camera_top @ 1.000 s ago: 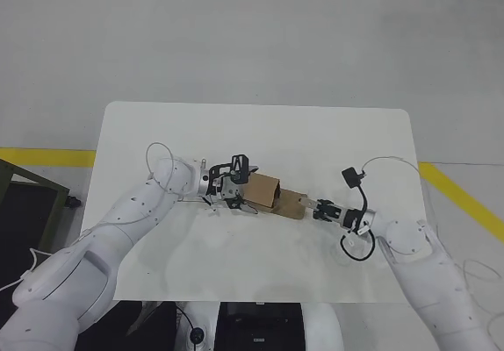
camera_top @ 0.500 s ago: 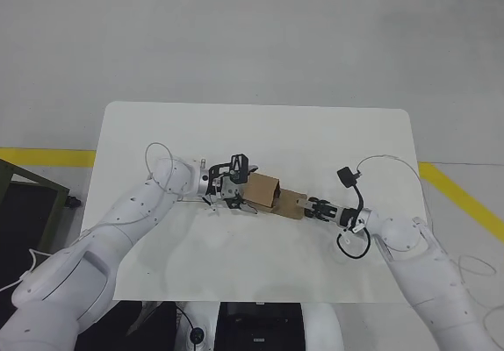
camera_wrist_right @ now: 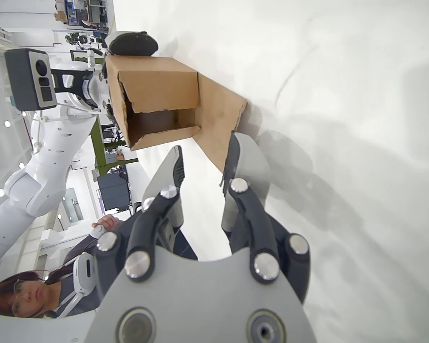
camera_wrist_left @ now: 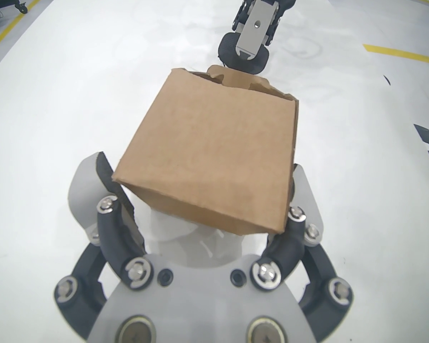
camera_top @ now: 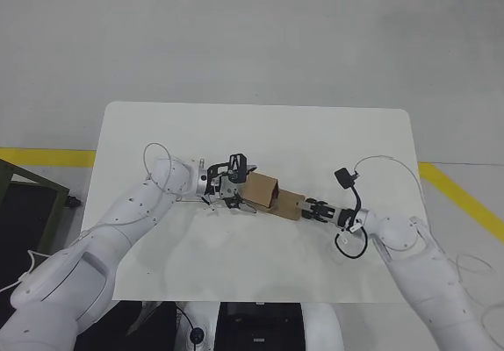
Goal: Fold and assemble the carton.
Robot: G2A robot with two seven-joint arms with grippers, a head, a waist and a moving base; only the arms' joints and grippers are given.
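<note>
While left gripper [camera_wrist_left: 200, 174] clamps carton [camera_wrist_left: 214, 137], right gripper [camera_wrist_right: 206, 146] closing at flap [camera_wrist_right: 220, 115]

Nothing legible showed in any view. The carton [camera_wrist_left: 214, 151] presented plain brown board on every face that could be seen, with no lettering, label or number. The white counter [camera_top: 147, 140] carried no print or sign that could be read.
</note>
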